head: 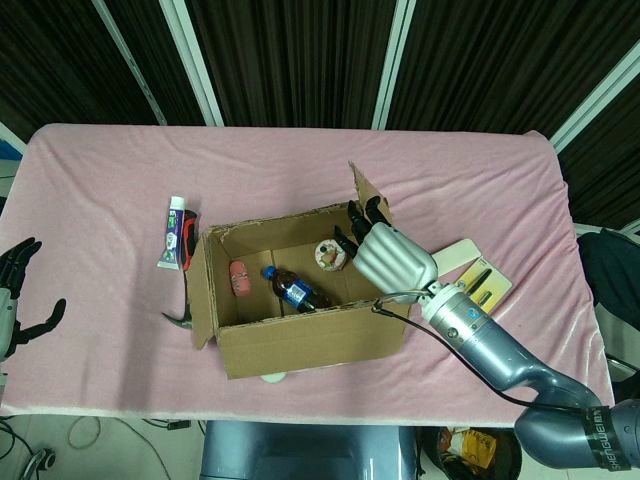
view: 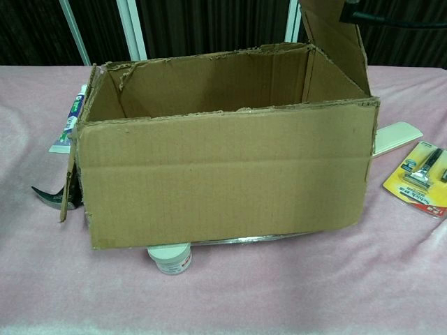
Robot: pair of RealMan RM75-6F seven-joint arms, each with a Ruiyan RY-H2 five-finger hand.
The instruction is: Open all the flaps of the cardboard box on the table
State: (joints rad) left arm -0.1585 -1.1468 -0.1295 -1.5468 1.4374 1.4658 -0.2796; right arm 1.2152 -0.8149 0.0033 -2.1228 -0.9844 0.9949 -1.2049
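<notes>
The brown cardboard box (head: 300, 335) stands mid-table with its top open; in the chest view the box (view: 223, 181) fills the frame, its front bottom edge raised off the cloth. The right side flap (head: 366, 196) stands upright, and shows again as the flap (view: 336, 38) at the top of the chest view. My right hand (head: 392, 256) is open at this flap, its dark fingertips (head: 357, 216) over the inside of the box. At the far left table edge my left hand (head: 20, 292) holds nothing, fingers spread.
Inside the box lie a blue-capped bottle (head: 294, 290), a pink item (head: 238, 277) and a round tin (head: 330, 254). A white jar (view: 170, 257) peeks from under the front. A toothpaste tube (head: 172, 235), a white strip (head: 456, 258) and a razor pack (view: 419, 176) lie beside it.
</notes>
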